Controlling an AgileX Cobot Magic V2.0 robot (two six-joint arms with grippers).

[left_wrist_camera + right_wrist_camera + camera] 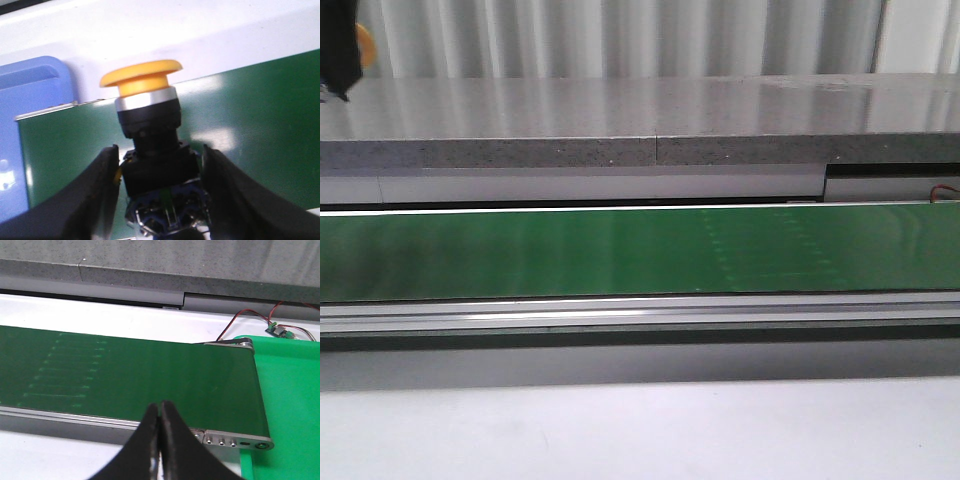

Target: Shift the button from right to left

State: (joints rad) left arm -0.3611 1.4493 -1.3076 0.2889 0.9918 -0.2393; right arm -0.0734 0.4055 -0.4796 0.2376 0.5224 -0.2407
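- Left gripper [159, 187]: black fingers [95, 195] clamped on the dark body of the button [147, 117], one either side. The button stands upright between them, yellow mushroom cap on top, silver collar under it, black housing below with contacts and bits of wiring at its base.
- Button sits above the near end of the green conveyor belt [250, 125], held in the air; whether its base touches anything below I cannot tell, as the fingers hide it.
- Blue tray [30, 145] lies just beside that end of the belt, its rounded corner and rim showing; white tabletop [200, 30] beyond.
- Front view: belt [620, 250] runs across the whole frame, grey stone ledge [620, 125] behind it. A dark shape with a sliver of orange-yellow [364, 45] shows at the far upper left corner — probably the left arm with the button, but too cropped to be sure.
- Right gripper [160, 427]: fingers pressed together, tips meeting, nothing between them. It hangs over the front rail of the belt [125, 380], near the belt's end roller.
- Green mat [290, 405] lies just past that end; a small circuit board [280, 331] with red wires sits at the mat's far edge.
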